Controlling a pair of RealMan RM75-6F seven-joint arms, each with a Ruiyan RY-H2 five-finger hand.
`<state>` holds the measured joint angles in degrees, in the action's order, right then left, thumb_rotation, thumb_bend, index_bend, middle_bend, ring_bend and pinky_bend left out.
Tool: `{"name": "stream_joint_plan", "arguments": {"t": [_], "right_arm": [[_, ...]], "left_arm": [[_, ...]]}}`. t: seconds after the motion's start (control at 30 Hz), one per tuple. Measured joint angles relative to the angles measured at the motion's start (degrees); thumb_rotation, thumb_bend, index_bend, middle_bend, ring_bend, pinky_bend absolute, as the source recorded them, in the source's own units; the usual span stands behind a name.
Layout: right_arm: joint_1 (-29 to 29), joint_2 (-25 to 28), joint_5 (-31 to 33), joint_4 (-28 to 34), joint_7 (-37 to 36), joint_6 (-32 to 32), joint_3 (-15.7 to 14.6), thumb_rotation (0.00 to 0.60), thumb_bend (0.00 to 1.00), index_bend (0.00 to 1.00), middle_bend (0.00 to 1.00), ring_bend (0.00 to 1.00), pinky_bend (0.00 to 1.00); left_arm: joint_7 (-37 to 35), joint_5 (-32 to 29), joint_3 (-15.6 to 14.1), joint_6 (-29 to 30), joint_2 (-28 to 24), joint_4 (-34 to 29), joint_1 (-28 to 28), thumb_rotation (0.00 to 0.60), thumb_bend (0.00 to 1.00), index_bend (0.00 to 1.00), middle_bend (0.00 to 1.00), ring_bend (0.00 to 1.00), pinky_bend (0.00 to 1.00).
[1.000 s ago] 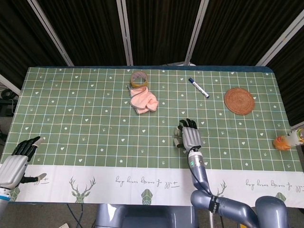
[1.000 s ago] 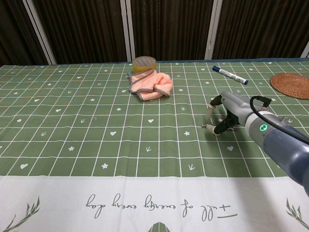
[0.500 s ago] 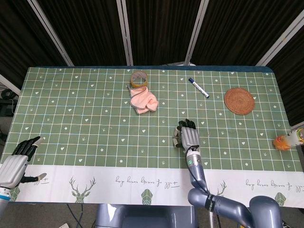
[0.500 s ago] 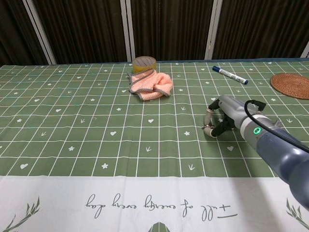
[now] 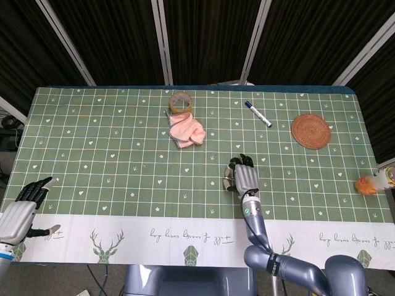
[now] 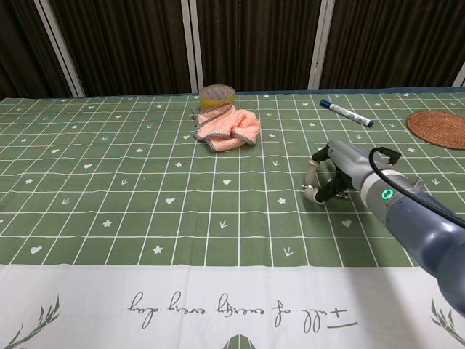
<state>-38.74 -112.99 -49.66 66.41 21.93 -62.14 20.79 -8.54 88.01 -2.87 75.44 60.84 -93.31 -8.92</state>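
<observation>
My right hand [image 5: 242,176] is low over the green checked tablecloth [image 5: 111,142] near the table's middle, palm down, fingertips together on a small beaded bracelet. In the chest view the right hand [image 6: 336,174] has its fingertips [image 6: 311,190] at the cloth. A pink folded cloth [image 5: 187,131] [image 6: 229,127] is the nearest other thing, further back and to the left. My left hand [image 5: 21,206] hangs at the table's near left corner, fingers stretched out, empty; the chest view does not show it.
A yellowish tape roll [image 5: 180,101] [image 6: 216,95] stands just behind the pink cloth. A blue-capped marker [image 5: 258,113] [image 6: 346,113] and a round woven coaster [image 5: 310,131] [image 6: 439,128] lie at the back right. An orange object [image 5: 372,182] sits at the right edge.
My right hand has slid slightly to the left over the cloth. The left hand and the objects have not moved.
</observation>
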Motion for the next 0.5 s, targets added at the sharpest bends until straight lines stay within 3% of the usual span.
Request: {"name": "stream_joint_plan", "arguments": {"t": [0.5], "right_arm": [[-0.19, 7.17, 2.34, 8.01, 0.91, -3.16, 6.46, 0.6, 0.32, 0.61, 0.22, 0.0, 0.0]], "left_arm": [[0.84, 0.06, -0.11, 0.21, 0.14, -0.03, 0.13, 0.6, 0.08, 0.0, 0.0, 0.0, 0.0]]}}
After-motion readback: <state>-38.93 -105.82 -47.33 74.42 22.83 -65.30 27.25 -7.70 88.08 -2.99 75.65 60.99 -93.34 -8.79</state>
